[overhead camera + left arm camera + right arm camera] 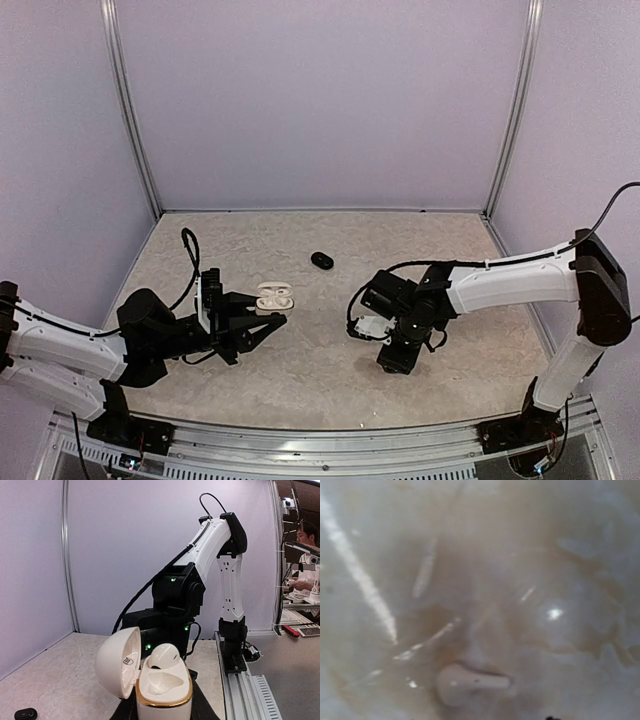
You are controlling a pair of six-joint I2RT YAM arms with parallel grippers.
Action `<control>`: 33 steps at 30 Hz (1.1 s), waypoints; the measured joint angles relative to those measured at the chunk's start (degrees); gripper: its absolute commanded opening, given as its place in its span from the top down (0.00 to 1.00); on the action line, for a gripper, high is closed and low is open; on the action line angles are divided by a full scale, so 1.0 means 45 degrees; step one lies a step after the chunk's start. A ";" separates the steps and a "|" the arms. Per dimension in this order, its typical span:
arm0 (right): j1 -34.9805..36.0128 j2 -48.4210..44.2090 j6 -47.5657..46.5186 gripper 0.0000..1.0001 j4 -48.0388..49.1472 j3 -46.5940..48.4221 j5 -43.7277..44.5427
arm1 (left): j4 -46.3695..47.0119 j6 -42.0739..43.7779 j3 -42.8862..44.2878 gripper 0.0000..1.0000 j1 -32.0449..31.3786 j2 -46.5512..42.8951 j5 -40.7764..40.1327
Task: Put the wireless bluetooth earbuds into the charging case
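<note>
**Top view.** A white oval plastic charging case (275, 297) is held open at the tips of the left gripper (271, 310), left of centre above the beige marbled tabletop (300, 385). A small black oval case (321, 260) sits farther back near the centre, apart from both arms. The right gripper (395, 357) points down at the table, right of centre. Its jaw opening cannot be judged from above. The earbuds are too small to make out here.

**Left wrist view.** The white charging case, with a gold band at its rim, is clamped between the dark fingers (202, 707). The lid stands hinged open to the left. One white rounded earbud (164, 656) is seated in the far well.

**Right wrist view.** The picture is blurred and taken close over the tabletop. A second white earbud (470, 682) lies flat on the surface, with its rounded head to the left and its short stem to the right. Only this view shows it. The fingers are out of frame, so the jaw state cannot be told.
</note>
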 measured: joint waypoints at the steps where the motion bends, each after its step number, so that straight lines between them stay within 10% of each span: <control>1: 0.0000 0.0068 -0.0044 0.44 0.0005 0.0000 0.0170 | 0.0000 0.0000 0.0000 0.94 0.0000 0.0000 0.0010; 33: 0.0000 0.1797 -0.0539 0.65 0.0612 0.1141 0.0806 | -0.0024 0.0005 0.0000 0.94 0.0000 -0.0063 0.0107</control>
